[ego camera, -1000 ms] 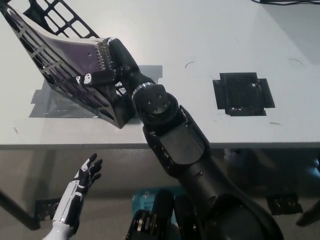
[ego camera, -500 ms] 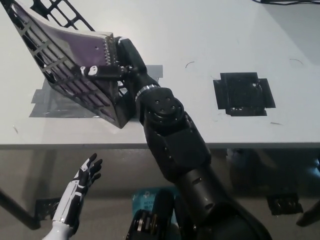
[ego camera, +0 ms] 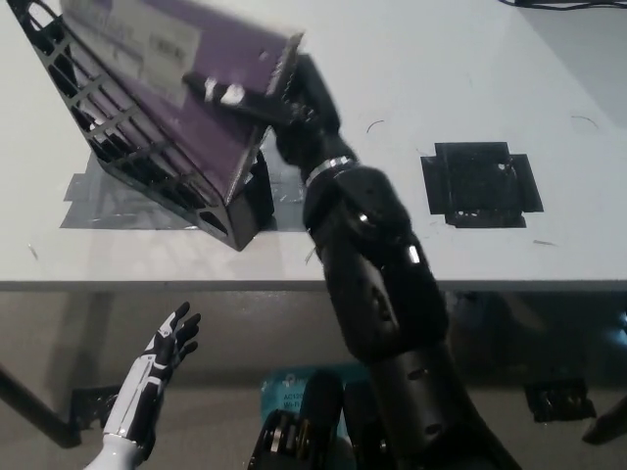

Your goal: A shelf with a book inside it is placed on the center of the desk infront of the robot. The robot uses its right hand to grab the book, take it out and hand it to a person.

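A purple book (ego camera: 167, 54) with a white label is lifted up and partly out of the black lattice shelf (ego camera: 127, 162), which stands tilted on the white desk (ego camera: 421, 59) at the upper left. My black right hand (ego camera: 284, 98) is shut on the book's right edge, its fingers wrapped over the cover and the pages. The book looks motion-blurred. My white left hand (ego camera: 162, 357) rests open below the desk's front edge at the lower left.
Grey tape (ego camera: 98, 201) marks the desk under the shelf. A black tape square (ego camera: 480, 183) lies on the desk to the right. The desk's front edge (ego camera: 147, 286) runs across the middle of the picture.
My right hand has risen and pulled the book up and out of the shelf; more purple cover shows now. The arm has stretched further forward. The left hand has not moved.
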You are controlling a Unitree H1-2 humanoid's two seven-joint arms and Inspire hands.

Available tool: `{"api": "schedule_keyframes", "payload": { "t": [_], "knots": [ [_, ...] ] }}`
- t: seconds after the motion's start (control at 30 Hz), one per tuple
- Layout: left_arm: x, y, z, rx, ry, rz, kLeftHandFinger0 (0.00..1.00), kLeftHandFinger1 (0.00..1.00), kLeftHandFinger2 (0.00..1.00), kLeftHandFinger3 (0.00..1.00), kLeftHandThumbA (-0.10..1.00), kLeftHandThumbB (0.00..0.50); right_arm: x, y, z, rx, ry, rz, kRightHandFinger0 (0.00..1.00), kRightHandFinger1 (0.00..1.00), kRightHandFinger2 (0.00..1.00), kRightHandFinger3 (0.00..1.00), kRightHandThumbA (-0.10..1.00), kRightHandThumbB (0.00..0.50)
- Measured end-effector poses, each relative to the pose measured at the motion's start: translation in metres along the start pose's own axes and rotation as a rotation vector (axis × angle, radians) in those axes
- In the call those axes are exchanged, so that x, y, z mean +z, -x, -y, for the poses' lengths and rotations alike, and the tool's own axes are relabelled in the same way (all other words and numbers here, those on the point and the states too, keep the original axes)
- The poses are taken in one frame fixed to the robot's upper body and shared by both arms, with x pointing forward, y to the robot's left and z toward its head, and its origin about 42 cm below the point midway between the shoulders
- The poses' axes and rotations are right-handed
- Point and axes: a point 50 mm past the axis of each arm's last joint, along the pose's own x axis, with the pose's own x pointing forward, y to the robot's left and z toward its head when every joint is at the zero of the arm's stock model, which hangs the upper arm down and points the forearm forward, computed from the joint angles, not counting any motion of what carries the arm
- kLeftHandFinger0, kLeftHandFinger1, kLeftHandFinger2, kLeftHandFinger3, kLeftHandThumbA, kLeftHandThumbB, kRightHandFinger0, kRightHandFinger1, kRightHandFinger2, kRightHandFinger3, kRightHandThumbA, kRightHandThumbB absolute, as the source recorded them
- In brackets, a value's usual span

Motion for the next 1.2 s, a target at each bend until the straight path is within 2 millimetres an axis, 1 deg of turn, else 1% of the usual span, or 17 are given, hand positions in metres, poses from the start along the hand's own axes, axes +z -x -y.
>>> {"api": "schedule_keyframes", "payload": {
  "t": [0.1, 0.13, 0.17, 0.27, 0.37, 0.4, 0.47, 0.57, 0.63, 0.7, 0.73, 0.77, 0.9, 1.0, 1.07, 1.17, 1.2],
  "knots": [
    [-0.002, 0.0, 0.0, 0.0, 0.002, -0.006, 1.0, 1.0, 1.0, 1.0, 0.99, 0.295, 0.02, 0.003, 0.003, -0.005, -0.073, 0.052, 0.0, 0.0, 0.0, 0.0, 1.0, 0.02],
    [-0.002, 0.0, 0.0, 0.0, 0.002, -0.007, 1.0, 1.0, 1.0, 1.0, 0.99, 0.295, 0.027, 0.004, 0.004, -0.009, -0.1, 0.07, 0.0, 0.0, 0.0, 0.0, 1.0, 0.007],
    [-0.002, 0.0, 0.0, 0.0, 0.002, -0.007, 1.0, 1.0, 1.0, 1.0, 1.0, 0.29, 0.027, 0.004, 0.004, -0.009, -0.1, 0.07, 0.0, 0.0, 0.0, 0.0, 1.0, 0.0],
    [-0.002, 0.0, 0.0, 0.0, 0.002, -0.008, 1.0, 1.0, 1.0, 1.0, 1.0, 0.289, 0.047, 0.009, 0.01, -0.024, -0.177, 0.121, 0.0, 0.0, 0.0, 0.0, 1.0, 0.0],
    [-0.002, 0.0, 0.0, 0.0, 0.002, -0.008, 1.0, 1.0, 1.0, 1.0, 1.0, 0.291, 0.057, 0.013, 0.014, -0.034, -0.22, 0.149, 0.0, 0.0, 0.0, 0.0, 0.96, 0.008],
    [-0.002, 0.0, 0.0, 0.0, 0.002, -0.008, 1.0, 1.0, 1.0, 1.0, 1.0, 0.282, 0.066, 0.015, 0.018, -0.046, -0.261, 0.174, 0.0, 0.0, 0.0, 0.0, 0.94, 0.011],
    [-0.002, 0.0, 0.0, 0.0, 0.002, -0.008, 1.0, 1.0, 1.0, 1.0, 1.0, 0.289, 0.068, 0.016, 0.019, -0.052, -0.272, 0.18, 0.0, 0.0, 0.0, 0.0, 0.93, 0.003],
    [-0.002, 0.001, 0.0, 0.0, 0.002, -0.009, 1.0, 1.0, 1.0, 1.0, 1.0, 0.297, 0.084, 0.021, 0.032, -0.097, -0.367, 0.226, 0.0, 0.0, 0.0, 0.0, 1.0, 0.0],
    [-0.003, 0.001, 0.0, 0.0, 0.002, -0.01, 1.0, 1.0, 1.0, 1.0, 1.0, 0.299, 0.089, 0.023, 0.036, -0.11, -0.395, 0.241, 0.0, 0.0, 0.0, 0.0, 1.0, 0.0],
    [-0.004, 0.003, 0.0, 0.001, 0.002, -0.015, 1.0, 1.0, 1.0, 1.0, 1.0, 0.298, 0.101, 0.026, 0.048, -0.149, -0.464, 0.276, 0.0, 0.0, 0.0, 0.0, 1.0, 0.0],
    [-0.004, 0.003, 0.0, 0.001, 0.002, -0.015, 1.0, 1.0, 1.0, 1.0, 1.0, 0.298, 0.101, 0.026, 0.048, -0.149, -0.464, 0.276, 0.0, 0.0, 0.0, 0.0, 1.0, 0.0],
    [-0.005, 0.005, 0.0, 0.001, 0.003, -0.019, 1.0, 1.0, 1.0, 1.0, 1.0, 0.299, 0.109, 0.027, 0.056, -0.175, -0.507, 0.296, 0.0, 0.0, 0.0, 0.0, 1.0, 0.0],
    [-0.007, 0.009, 0.001, 0.003, 0.004, -0.028, 1.0, 1.0, 1.0, 1.0, 1.0, 0.296, 0.122, 0.027, 0.078, -0.229, -0.602, 0.33, 0.0, 0.0, 0.0, 0.0, 1.0, 0.0],
    [-0.008, 0.012, 0.001, 0.004, 0.005, -0.034, 1.0, 1.0, 1.0, 1.0, 1.0, 0.297, 0.121, 0.028, 0.093, -0.265, -0.655, 0.335, 0.0, 0.0, 0.0, 0.0, 1.0, 0.0],
    [-0.009, 0.014, 0.0, 0.005, 0.005, -0.037, 1.0, 1.0, 1.0, 1.0, 1.0, 0.288, 0.114, 0.027, 0.104, -0.304, -0.693, 0.316, 0.0, 0.0, 0.0, 0.0, 1.0, 0.0],
    [-0.009, 0.015, 0.0, 0.006, 0.005, -0.037, 1.0, 1.0, 1.0, 1.0, 1.0, 0.285, 0.094, 0.025, 0.121, -0.366, -0.72, 0.263, 0.0, 0.0, 0.0, 0.03, 1.0, 0.0],
    [-0.009, 0.015, 0.0, 0.007, 0.005, -0.037, 1.0, 1.0, 1.0, 1.0, 1.0, 0.283, 0.08, 0.025, 0.131, -0.404, -0.732, 0.228, 0.0, 0.0, 0.0, 0.05, 1.0, 0.0]
  ]
}}
